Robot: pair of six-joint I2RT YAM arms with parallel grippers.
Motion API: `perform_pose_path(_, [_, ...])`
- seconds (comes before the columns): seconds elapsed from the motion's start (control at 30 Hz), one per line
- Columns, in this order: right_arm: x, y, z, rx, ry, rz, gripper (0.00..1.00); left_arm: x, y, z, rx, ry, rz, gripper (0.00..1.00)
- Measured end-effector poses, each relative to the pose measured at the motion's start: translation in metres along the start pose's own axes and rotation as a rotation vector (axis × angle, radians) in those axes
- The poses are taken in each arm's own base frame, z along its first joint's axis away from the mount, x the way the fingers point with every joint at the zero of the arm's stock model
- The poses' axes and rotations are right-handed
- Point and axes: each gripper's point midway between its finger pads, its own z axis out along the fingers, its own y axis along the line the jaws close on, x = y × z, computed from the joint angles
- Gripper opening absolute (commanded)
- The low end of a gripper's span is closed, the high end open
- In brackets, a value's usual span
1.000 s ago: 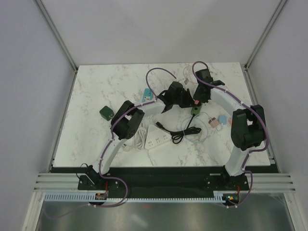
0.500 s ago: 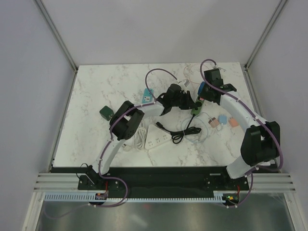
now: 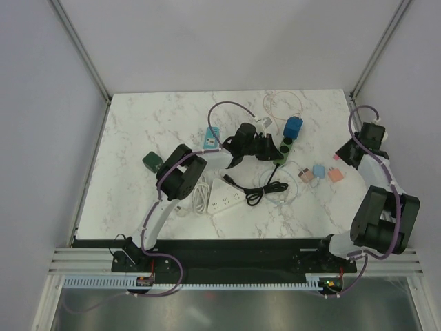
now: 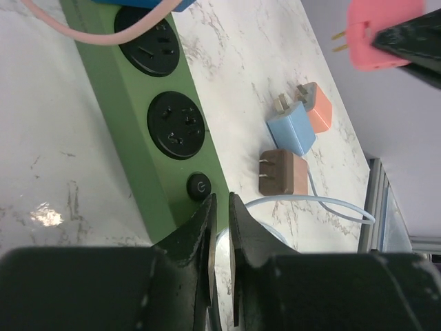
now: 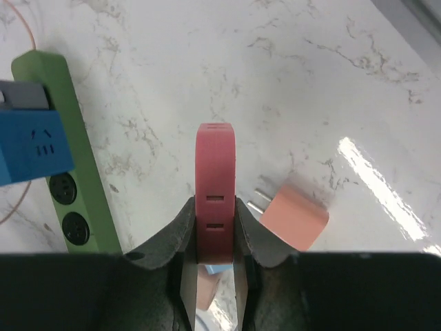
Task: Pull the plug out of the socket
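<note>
The pink plug is out of the green power strip and well off to the strip's right. It is held clear of the bench and pinched flat between the fingers of the right claw, which is clenched on its two broad faces. Its long axis runs along the fingers, with the rounded end leading. In the left wrist view its two brass prongs point back towards the strip. The strip lies flat with its socket face up. A blue adapter is plugged in at its far end, and two black sockets sit bare between that adapter and the round button at the near end. The left claw sits at that button end with its fingers parted by only a narrow slit and nothing between them. Whether the tips touch the strip cannot be told. Between the strip and the raised plug, three loose chargers lie on the bench: a light-blue charger close to an orange charger, and a brown charger just beside them. On the near side of the strip lie a coiled black cable and a white triangular power strip. The bench is glossy white marble with grey veins. Pale grey walls close it in, framed by aluminium posts.
</note>
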Motion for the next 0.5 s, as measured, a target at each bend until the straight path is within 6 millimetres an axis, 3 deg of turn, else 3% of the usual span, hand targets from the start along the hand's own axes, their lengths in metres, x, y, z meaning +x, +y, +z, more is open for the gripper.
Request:
perform_pose_path(0.13, [0.017,-0.028,0.024,-0.082,0.043,0.159,0.08,0.003,-0.003,0.002,0.038,0.001,-0.003,0.19])
perform_pose_path(0.33, [0.035,0.000,0.038,-0.249,0.077,0.189,0.15,0.002,-0.003,0.004,0.091,-0.008,-0.044,0.20])
perform_pose_path(0.5, [0.033,0.005,0.042,-0.289,0.055,0.202,0.27,0.001,-0.002,0.003,0.100,-0.015,-0.060,0.20])
